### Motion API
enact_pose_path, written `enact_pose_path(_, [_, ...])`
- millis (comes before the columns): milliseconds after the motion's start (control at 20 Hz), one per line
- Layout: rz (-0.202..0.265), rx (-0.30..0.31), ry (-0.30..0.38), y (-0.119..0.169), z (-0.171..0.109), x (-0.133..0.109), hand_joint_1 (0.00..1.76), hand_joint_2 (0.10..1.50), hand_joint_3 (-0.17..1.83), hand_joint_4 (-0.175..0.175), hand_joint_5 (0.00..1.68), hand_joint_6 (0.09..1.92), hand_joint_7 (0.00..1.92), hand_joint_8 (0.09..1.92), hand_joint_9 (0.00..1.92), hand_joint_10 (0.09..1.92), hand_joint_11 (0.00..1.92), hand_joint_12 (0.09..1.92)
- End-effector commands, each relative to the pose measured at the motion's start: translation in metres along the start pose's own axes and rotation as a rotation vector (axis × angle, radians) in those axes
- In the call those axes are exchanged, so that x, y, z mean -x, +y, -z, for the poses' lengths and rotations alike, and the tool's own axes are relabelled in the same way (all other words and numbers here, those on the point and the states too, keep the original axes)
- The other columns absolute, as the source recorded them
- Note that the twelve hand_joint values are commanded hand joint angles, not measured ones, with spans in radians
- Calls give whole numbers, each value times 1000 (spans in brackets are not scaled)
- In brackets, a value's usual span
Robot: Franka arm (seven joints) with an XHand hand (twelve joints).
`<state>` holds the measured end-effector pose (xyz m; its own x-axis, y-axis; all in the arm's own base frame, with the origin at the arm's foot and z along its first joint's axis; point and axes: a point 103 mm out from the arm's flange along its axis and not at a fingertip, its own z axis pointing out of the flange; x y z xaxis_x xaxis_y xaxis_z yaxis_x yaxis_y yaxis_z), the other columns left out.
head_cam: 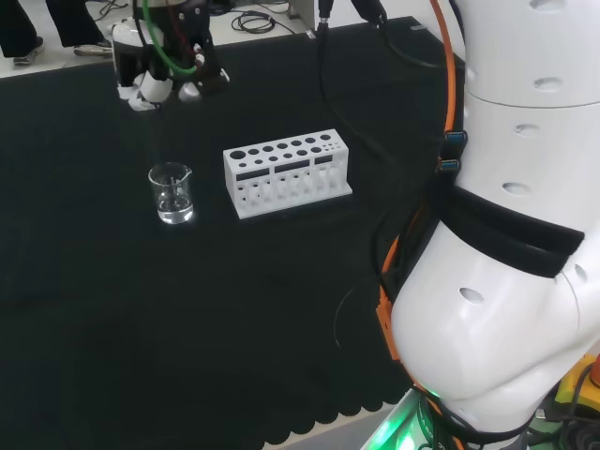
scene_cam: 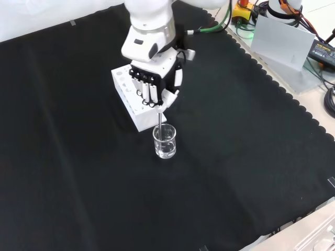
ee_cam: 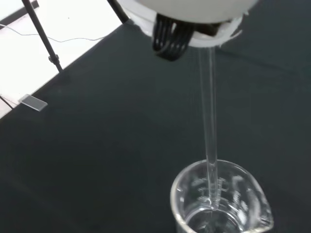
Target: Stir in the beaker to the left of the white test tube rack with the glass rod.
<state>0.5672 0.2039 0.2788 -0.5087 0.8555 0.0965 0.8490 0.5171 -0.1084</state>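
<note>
Seemingly the stirring is at hand or just begun. From the head view, the hand (head_cam: 161,80) hangs high above the beaker (head_cam: 172,192), which stands on the black cloth (head_cam: 112,309) just left of the white test tube rack (head_cam: 286,172); the rod is too faint to follow here. Wide bare cloth lies around the beaker on every side but the rack's.

From the front view, the hand (scene_cam: 157,86) comes down in front of the rack (scene_cam: 128,99), fingers curled and clamped on the top of the glass rod (scene_cam: 159,119), which drops straight into the beaker (scene_cam: 165,141). The beaker sits just in front of the rack's near end, so circling has least room there.

From the wrist view, the rod (ee_cam: 210,126) runs upright from the hand (ee_cam: 194,19) past the beaker's rim (ee_cam: 221,194), its tip low inside, near the bottom. I judge the rod is placed; the stirring itself remains, kept small within the rim.
</note>
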Motion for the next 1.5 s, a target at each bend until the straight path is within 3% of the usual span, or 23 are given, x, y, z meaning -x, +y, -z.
enact_pose_path(50, [-36,-6,17,-21,2,16,1319,705,616,-175,1379,158,1187,1081,1521,899,1585,606])
enact_pose_path(300, [-60,-41,-16,-48,-5,19,1319,706,615,-175,1380,156,1187,1081,1521,899,1585,606])
enact_pose_path(450, [-75,-62,-35,-56,-7,5,1319,706,614,-175,1380,155,1187,1080,1521,899,1585,607])
enact_pose_path(650, [-58,-64,-35,-57,-7,-16,1319,706,614,-175,1381,154,1187,1080,1521,899,1585,607])
enact_pose_path(1100, [6,-45,-9,-34,-8,-36,1319,705,615,-175,1383,150,1188,1079,1520,899,1585,608])
enact_pose_path(1500, [32,-17,11,-9,1,-16,1319,705,615,-175,1384,148,1189,1077,1520,900,1585,608])
